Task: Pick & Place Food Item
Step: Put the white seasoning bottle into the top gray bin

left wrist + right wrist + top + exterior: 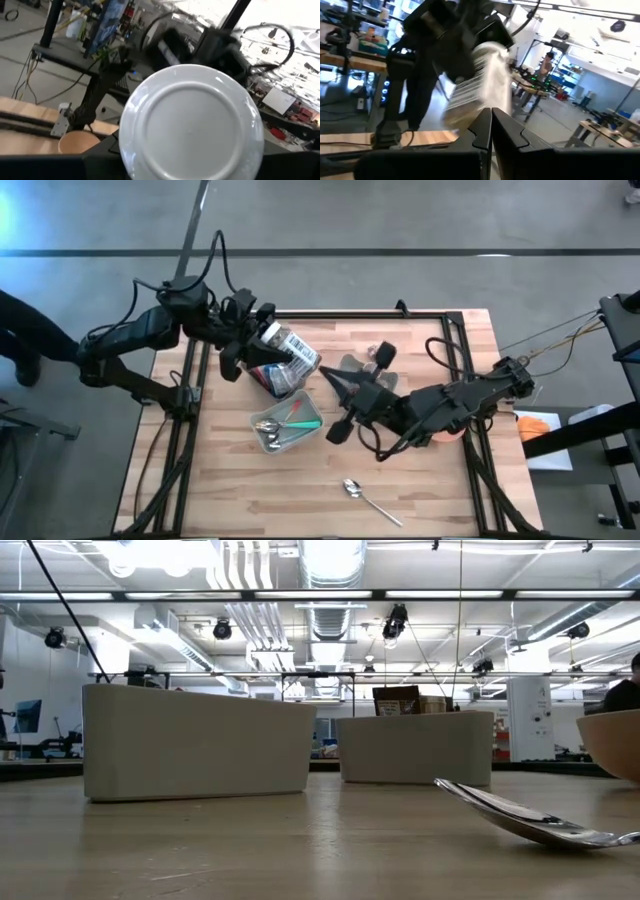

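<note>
A spoon (540,820) is lying nearest the table's front edge, loose on the wood, and just beyond it a shallow tray (287,427) is holding more cutlery. Past the tray, the right gripper (335,383) is reaching toward mid-table with its fingers pressed together on nothing, its tips pointing at the can (289,356). The left gripper (262,352) is clamping that can — the food item — tilted above a dark-rimmed bin (277,377), the can's pale round end (190,122) filling the left wrist view. The step looks like a mid-air handover or a drop into the bin; which one cannot be told. Next, the right fingers would need to part before closing on the can — they are too narrow now. A tan bowl (615,743) is sitting off right, well clear.
</note>
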`<state>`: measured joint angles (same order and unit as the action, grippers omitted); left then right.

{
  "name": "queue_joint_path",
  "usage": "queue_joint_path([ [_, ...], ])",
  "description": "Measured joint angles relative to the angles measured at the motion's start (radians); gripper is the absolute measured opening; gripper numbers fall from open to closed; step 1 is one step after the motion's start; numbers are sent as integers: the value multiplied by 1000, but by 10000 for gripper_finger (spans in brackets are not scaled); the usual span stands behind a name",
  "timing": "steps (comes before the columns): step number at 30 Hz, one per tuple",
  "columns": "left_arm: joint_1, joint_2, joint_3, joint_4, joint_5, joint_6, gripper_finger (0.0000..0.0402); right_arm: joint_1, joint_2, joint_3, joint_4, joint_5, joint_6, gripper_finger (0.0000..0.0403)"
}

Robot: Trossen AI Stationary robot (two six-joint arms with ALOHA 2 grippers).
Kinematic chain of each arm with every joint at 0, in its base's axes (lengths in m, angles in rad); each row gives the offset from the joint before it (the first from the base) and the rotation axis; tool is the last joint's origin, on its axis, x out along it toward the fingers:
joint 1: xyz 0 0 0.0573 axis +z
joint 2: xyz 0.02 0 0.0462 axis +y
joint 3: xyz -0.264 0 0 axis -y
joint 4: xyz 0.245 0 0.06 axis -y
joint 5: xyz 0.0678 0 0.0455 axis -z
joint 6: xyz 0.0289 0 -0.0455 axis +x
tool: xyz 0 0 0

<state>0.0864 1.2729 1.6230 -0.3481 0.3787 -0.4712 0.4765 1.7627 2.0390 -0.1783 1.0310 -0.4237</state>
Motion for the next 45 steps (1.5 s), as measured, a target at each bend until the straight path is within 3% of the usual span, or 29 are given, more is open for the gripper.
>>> queue_joint_path([
  [7,-1,0,0,-6,18,0,188,3,-24,5,5,15,-14,8],
  [14,-6,26,-1,46,36,-24,188,-30,0,4,5,-70,29,8],
  [35,-11,40,2,190,18,-59,187,-37,41,-1,-23,-150,132,8],
  [40,-10,37,4,122,57,-62,187,-24,36,-1,-20,-148,84,8],
  [45,-11,19,3,-104,87,-11,187,6,-4,0,-32,-110,108,8],
])
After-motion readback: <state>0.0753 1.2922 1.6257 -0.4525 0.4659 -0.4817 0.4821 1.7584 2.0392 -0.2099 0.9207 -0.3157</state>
